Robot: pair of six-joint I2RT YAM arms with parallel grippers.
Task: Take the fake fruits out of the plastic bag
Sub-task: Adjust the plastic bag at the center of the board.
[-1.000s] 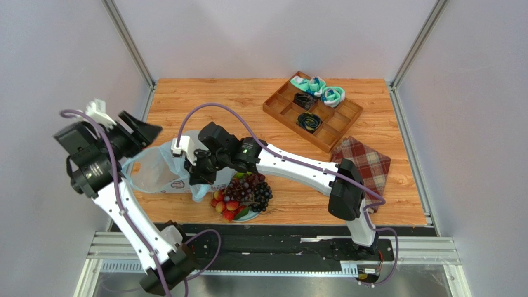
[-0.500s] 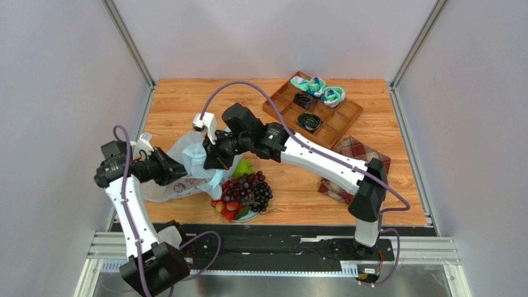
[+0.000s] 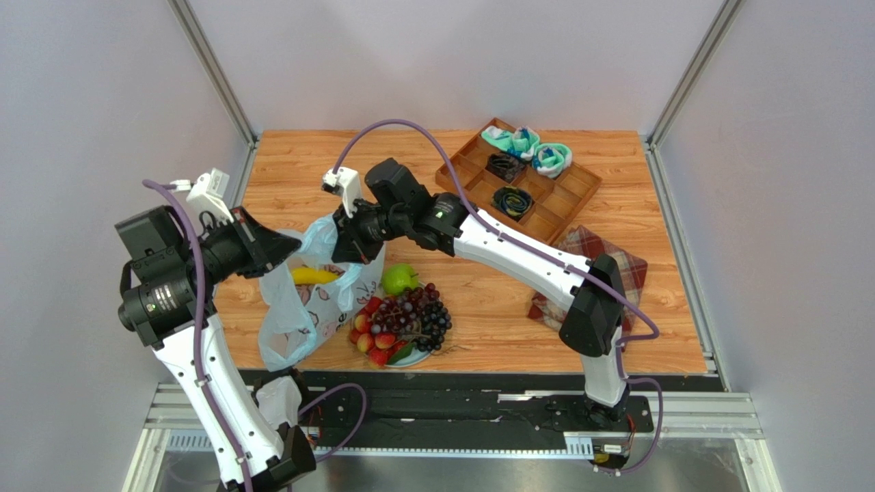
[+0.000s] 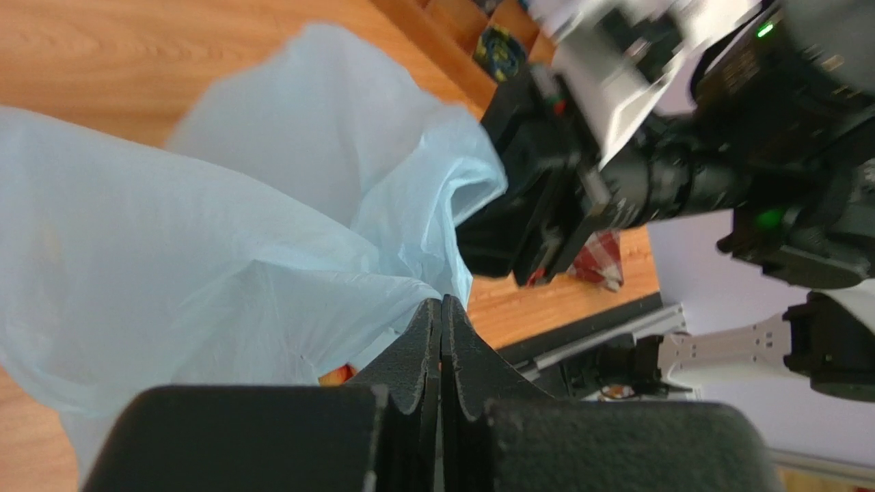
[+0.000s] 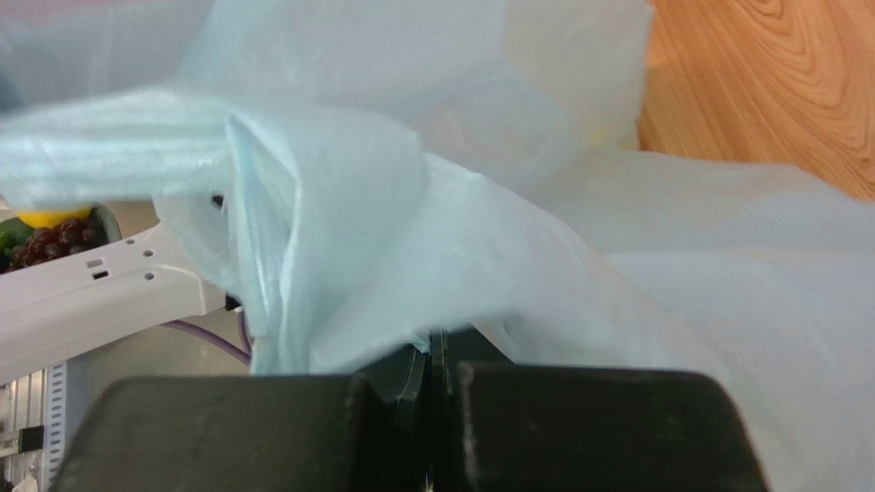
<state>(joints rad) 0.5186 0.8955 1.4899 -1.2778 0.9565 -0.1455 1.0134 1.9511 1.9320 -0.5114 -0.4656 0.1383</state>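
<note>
The pale-blue plastic bag (image 3: 293, 318) hangs lifted between both grippers. My left gripper (image 3: 287, 247) (image 4: 442, 302) is shut on the bag's left edge, the film (image 4: 205, 236) bunching beside its fingers. My right gripper (image 3: 345, 239) (image 5: 431, 343) is shut on the bag's right edge, with film (image 5: 493, 236) draped over the jaws. A yellow banana (image 3: 314, 276) shows at the bag's mouth. On the table right of the bag lie a green apple-like fruit (image 3: 398, 278), a dark grape bunch (image 3: 419, 311) and a cluster of small red fruits (image 3: 375, 343).
A wooden divided tray (image 3: 483, 210) stands at the back right, holding teal-white rolled socks (image 3: 526, 142) and dark items. A red plaid cloth (image 3: 606, 272) lies at the right, partly under the right arm. Frame posts and walls close in the table's sides.
My left gripper swung in, shut on the bag's left edge and rose. The bag came up off the table between both grippers, and the banana came into view.
</note>
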